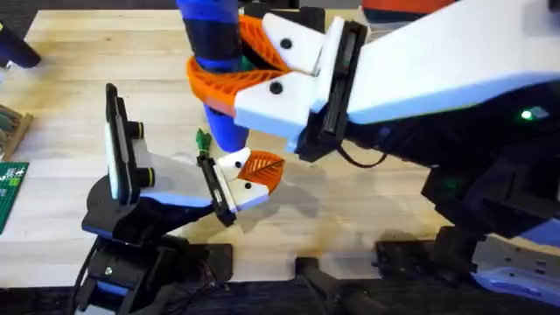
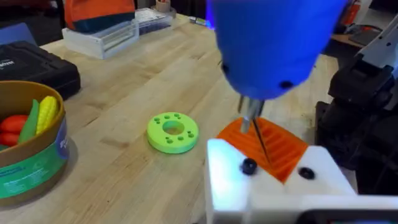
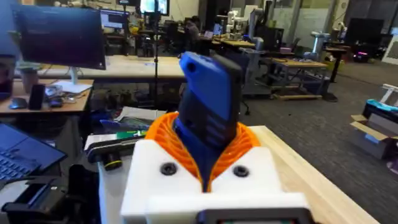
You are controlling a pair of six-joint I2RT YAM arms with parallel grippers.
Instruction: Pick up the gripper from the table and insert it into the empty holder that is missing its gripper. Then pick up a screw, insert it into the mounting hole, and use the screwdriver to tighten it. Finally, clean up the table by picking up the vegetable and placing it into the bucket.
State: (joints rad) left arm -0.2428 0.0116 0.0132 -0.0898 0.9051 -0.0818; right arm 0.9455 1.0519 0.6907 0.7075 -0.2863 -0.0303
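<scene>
The right gripper [image 1: 229,80] is closed on the blue screwdriver [image 1: 214,52] and holds it upright over the middle of the table [image 1: 367,192]. In the right wrist view the screwdriver's body [image 3: 208,106] stands between the two orange ribbed pads [image 3: 163,134], which press it from both sides. In the left wrist view the thin metal bit [image 2: 256,134] comes down from the blue body and its tip is over the orange fingers, short of the black screws [image 2: 249,166] in the white mount [image 2: 273,186] of the left gripper [image 1: 255,175]. The orange gripper [image 2: 270,146] sits on this mount, just behind the screws. Whether the left gripper is wide or narrow I cannot tell.

A small dark-green vegetable [image 1: 202,140] lies on the table near the screwdriver and the left arm. The bucket [image 2: 31,146] stands well apart from the mount; inside it are a red, a green and a yellow toy piece. Between the bucket and the mount lies a bright green disc with holes [image 2: 173,131]. A black case [image 2: 31,65] is behind the bucket.
</scene>
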